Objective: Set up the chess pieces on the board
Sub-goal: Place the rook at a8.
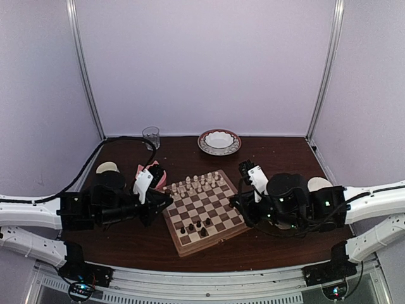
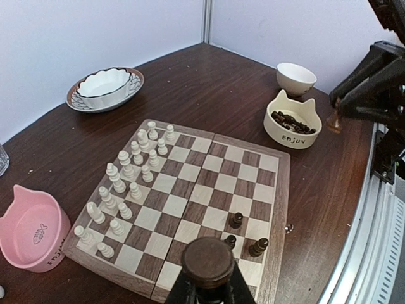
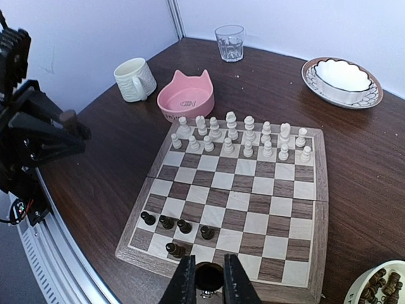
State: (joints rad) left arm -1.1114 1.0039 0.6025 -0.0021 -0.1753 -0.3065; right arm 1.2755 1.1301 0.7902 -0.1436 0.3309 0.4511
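Progress, top view: board [image 1: 212, 206] has pale pieces [image 1: 196, 183] filling its two far rows; only a few dark pieces [image 1: 196, 227] on the near side.
Grippers, top view: left gripper [image 1: 167, 201] at the board's left edge, right gripper [image 1: 235, 202] at its right edge; can't tell the grip from up here.
Room, top view: middle rows bare; board's near corner close to the table [image 1: 285, 158] front edge.
Grip, left wrist: left gripper clamped on a dark piece [image 2: 207, 261], over the board's border.
Stock, left wrist: cream bowl [image 2: 292, 132] just beside the board, more dark pieces inside.
Edge, left wrist: pink bowl [image 2: 31, 231] just beside the pale-side corner.
Grip, right wrist: right gripper closed on a dark piece [image 3: 209, 277], over the near border.
Count, right wrist: five dark pieces down, four along the second row, one on the nearest row.
Left to do: most of the dark set, judging by the pale side.
Room, right wrist: near rows mostly open squares; mug [image 3: 135, 79], glass [image 3: 229, 42], plate [image 3: 342, 79] well apart from the dark side.
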